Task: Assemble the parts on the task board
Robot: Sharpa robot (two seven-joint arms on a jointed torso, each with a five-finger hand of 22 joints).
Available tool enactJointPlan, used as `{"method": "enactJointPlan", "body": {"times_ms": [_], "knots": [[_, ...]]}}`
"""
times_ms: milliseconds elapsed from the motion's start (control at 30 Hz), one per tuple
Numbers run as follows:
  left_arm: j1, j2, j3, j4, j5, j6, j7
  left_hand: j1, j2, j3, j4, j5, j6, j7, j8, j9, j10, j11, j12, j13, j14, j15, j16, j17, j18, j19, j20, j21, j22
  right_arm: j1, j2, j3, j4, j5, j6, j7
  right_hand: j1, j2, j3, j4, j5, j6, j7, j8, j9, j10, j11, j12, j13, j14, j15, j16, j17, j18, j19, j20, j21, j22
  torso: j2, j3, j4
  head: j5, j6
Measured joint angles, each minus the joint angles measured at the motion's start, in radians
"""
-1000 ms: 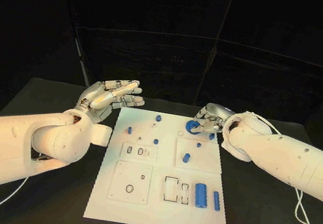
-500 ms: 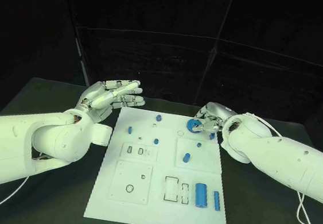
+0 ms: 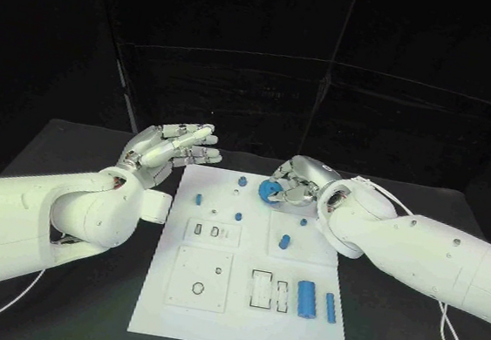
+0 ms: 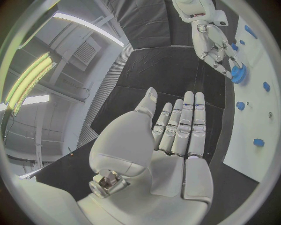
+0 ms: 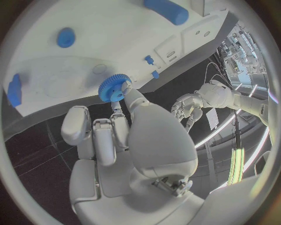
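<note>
A blue gear is pinched by the right hand just above the far end of the task board, presumably for seating on a peg there, while the left hand is held wide and empty beside the board's left edge.

I see my right hand rising from the bottom, pinching a blue toothed gear at its fingertips over the task board in the upper left. A blue cylinder lies near the top, a round blue part upper left. My left hand, fingers apart, shows centre-right.
</note>
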Motion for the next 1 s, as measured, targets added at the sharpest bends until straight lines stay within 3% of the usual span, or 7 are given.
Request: {"method": "enactJointPlan", "body": {"times_ms": [267,800,1000], "knots": [[0.000,0.003,0.000,-0.001,0.000,0.000,-0.001,0.005,0.005,0.000,0.000,0.000,0.000,0.000,0.000,0.000,0.000,0.000,0.000,0.000,0.000,0.000,0.000,0.000,0.000,0.000,0.000,-0.004,0.000,-0.003,0.062,0.000,-0.002,-0.055,-0.034,-0.019,-0.007,-0.003,0.012,-0.001,0.006,0.000,0.000,-0.003,0.000,0.000,0.000,0.000,0.000,0.000,0.000,0.000,0.000,0.000,0.000,0.000,0.000,0.000,0.001,-0.0004,0.0031,0.008,-0.001],[0.000,0.011,0.000,-0.003,0.000,0.002,-0.003,0.005,0.005,0.000,0.000,0.000,0.000,0.000,0.000,0.000,0.000,0.000,0.000,0.000,0.000,0.000,0.000,0.000,0.000,0.000,0.000,-0.004,0.000,-0.045,0.181,0.001,-0.089,-0.121,-0.043,-0.050,-0.011,-0.008,0.015,0.002,0.011,0.000,0.000,-0.014,0.000,0.000,0.000,0.000,0.001,0.000,0.000,0.000,0.000,0.000,0.000,0.000,0.000,0.000,0.001,0.0011,0.0012,0.018,-0.009],[0.001,0.014,0.000,-0.005,0.000,0.003,-0.004,0.005,0.005,0.000,0.000,0.000,0.000,0.000,0.000,0.000,0.000,0.000,0.000,0.000,0.000,0.000,0.000,0.000,0.000,0.000,0.000,-0.004,-0.001,-0.049,0.206,0.002,-0.108,-0.136,-0.045,-0.062,-0.018,-0.016,0.018,0.004,0.015,0.000,0.000,-0.017,0.000,0.000,0.000,0.000,0.000,0.000,0.000,0.000,0.000,0.000,0.000,0.000,0.000,0.000,0.001,0.0012,0.0002,0.020,-0.012]]}}
